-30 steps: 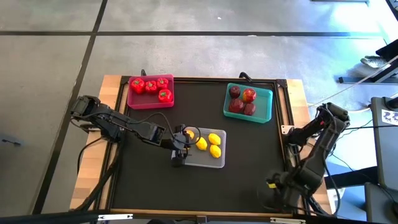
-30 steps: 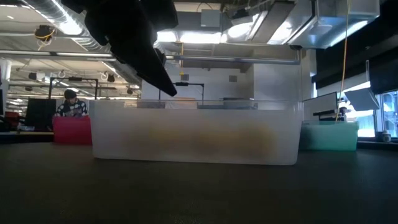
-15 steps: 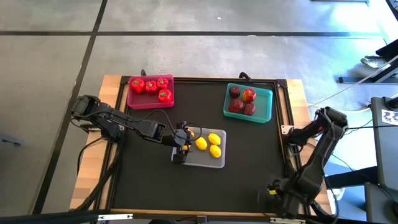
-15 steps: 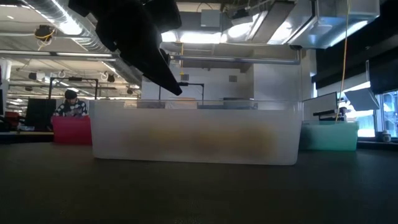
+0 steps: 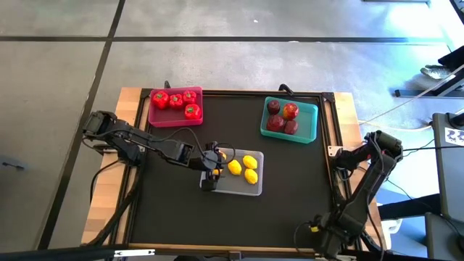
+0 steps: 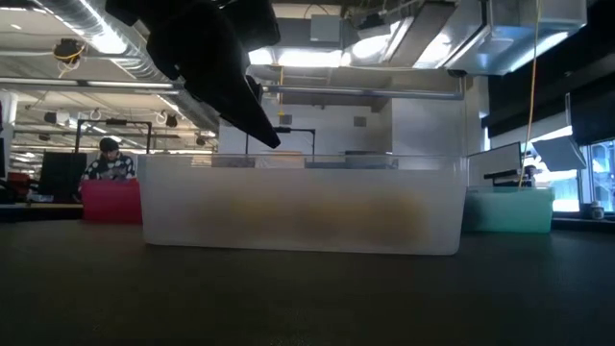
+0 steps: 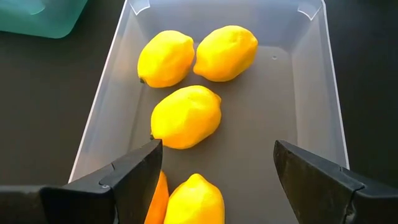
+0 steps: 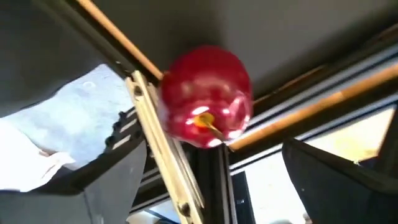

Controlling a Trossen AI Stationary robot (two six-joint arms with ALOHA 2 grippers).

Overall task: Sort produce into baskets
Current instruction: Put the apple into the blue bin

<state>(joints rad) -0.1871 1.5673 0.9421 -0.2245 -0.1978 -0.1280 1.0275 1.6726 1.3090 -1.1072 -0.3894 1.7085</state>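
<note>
The grey-white tray (image 5: 233, 173) at the table's middle holds several yellow lemons (image 7: 186, 116). My left gripper (image 5: 211, 164) hangs open over the tray's left end. One lemon (image 7: 194, 200) lies in the tray between its fingers, which stand apart from it. The pink tray (image 5: 175, 106) holds red peppers (image 5: 176, 100) and the teal tray (image 5: 289, 119) holds dark red apples (image 5: 281, 123). My right gripper (image 5: 317, 230) is open at the table's near right corner. A red apple (image 8: 206, 96) lies ahead of its fingers, beside the wooden edge rail (image 8: 149, 124).
The wooden frame (image 5: 346, 123) runs round the black mat (image 5: 290, 188). The low view shows the grey-white tray (image 6: 300, 207) in front, the pink tray (image 6: 110, 202) to its left and the teal tray (image 6: 509, 210) to its right. A person (image 6: 109, 159) sits far behind.
My left gripper has gone a little toward the table's right, farther over the grey-white tray. My right arm has folded down, and its gripper has gone toward the table's near edge.
</note>
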